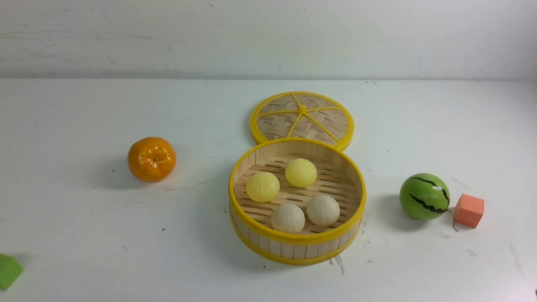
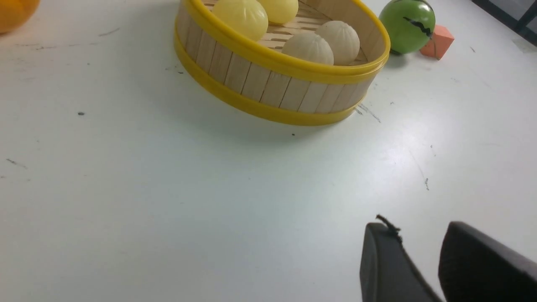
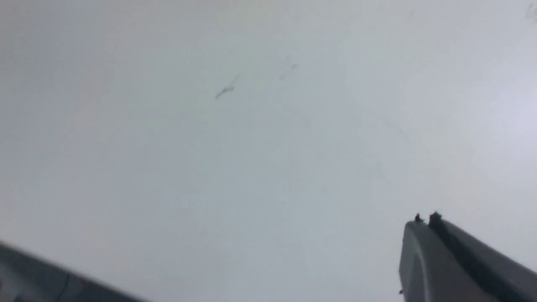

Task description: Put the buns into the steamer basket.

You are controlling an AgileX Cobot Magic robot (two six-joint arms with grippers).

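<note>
The steamer basket (image 1: 293, 240) stands in the middle of the table. All four buns lie inside it: two pale yellow buns (image 1: 262, 186) (image 1: 301, 172) at the back and two beige-white buns (image 1: 288, 218) (image 1: 322, 210) at the front. The left wrist view shows the basket (image 2: 268, 84) with the buns (image 2: 308, 48) inside. My left gripper (image 2: 415, 230) is open and empty, low over bare table in front of the basket. My right gripper (image 3: 424, 219) is shut and empty over bare table. Neither gripper shows in the front view.
The flat woven lid (image 1: 302, 117) lies behind the basket, touching it. A tangerine (image 1: 151, 159) sits to the left. A watermelon ball (image 1: 424, 196) and an orange cube (image 1: 469, 210) sit to the right. A green block (image 1: 7, 270) is at the front left edge.
</note>
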